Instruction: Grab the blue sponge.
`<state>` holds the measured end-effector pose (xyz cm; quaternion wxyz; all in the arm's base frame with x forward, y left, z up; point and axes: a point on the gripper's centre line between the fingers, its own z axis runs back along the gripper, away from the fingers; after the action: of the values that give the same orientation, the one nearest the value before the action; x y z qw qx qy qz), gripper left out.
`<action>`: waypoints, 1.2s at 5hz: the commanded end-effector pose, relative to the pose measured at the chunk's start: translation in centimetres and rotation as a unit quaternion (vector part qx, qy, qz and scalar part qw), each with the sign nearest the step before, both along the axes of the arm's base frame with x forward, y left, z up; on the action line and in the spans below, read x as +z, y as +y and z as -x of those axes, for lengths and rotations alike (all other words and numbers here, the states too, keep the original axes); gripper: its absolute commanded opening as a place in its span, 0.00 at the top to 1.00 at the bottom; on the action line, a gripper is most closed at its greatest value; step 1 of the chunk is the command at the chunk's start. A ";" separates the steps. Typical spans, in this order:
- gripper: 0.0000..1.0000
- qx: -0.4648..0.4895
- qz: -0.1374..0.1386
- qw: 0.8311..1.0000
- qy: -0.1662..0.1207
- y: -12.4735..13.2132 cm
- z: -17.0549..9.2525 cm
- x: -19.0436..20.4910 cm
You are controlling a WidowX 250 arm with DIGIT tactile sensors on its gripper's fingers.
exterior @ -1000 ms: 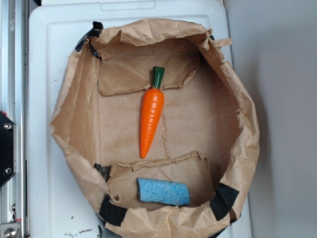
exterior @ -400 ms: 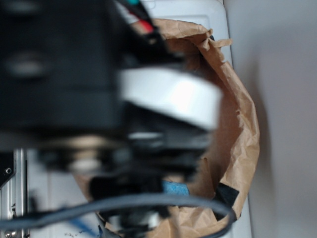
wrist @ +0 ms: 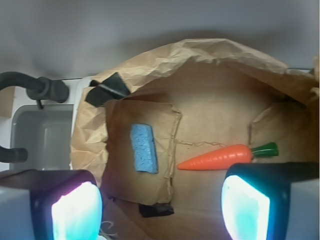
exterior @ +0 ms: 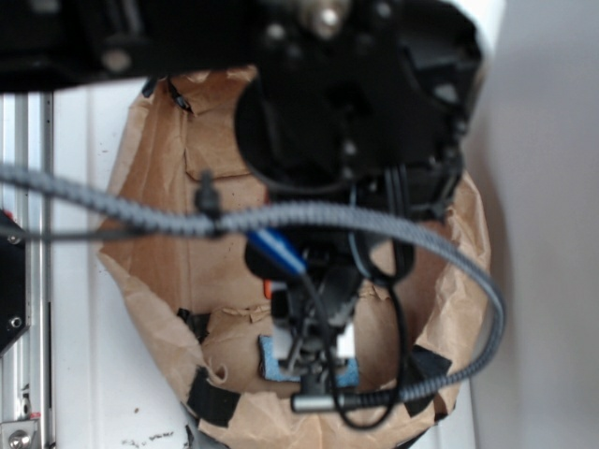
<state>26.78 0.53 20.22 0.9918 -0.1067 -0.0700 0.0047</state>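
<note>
Hovering apart over the bag [wrist: 150,65], the pincer [wrist: 160,205] should shift toward the sponge [wrist: 144,148], straddle its narrow width, clear of the carrot [wrist: 215,157], then descend.

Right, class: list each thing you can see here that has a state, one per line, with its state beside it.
Blue sponge: lying flat in the bag, not gripped.
Carrot: lying on its side, apart from the sponge.
Paper bag: open, sides rolled down.
Gripper: open, above the bag, holding nothing.
</note>
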 end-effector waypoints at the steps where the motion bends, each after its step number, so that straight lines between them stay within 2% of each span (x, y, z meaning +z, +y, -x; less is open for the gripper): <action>1: 0.00 0.001 -0.002 1.000 -0.021 0.0 -0.3 1.2; 2: 0.00 0.022 -0.031 0.999 -0.028 1.9 0.4 -1.6; 4: 0.00 0.027 -0.091 0.995 -0.040 3.1 -0.1 -6.6; 5: 0.00 -0.001 -0.124 0.990 -0.071 1.1 -0.6 -9.1; 6: 0.00 -0.023 -0.155 0.986 -0.053 -1.5 -0.7 -11.4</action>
<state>26.98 -0.75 7.66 0.9935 0.0464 -0.1001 -0.0289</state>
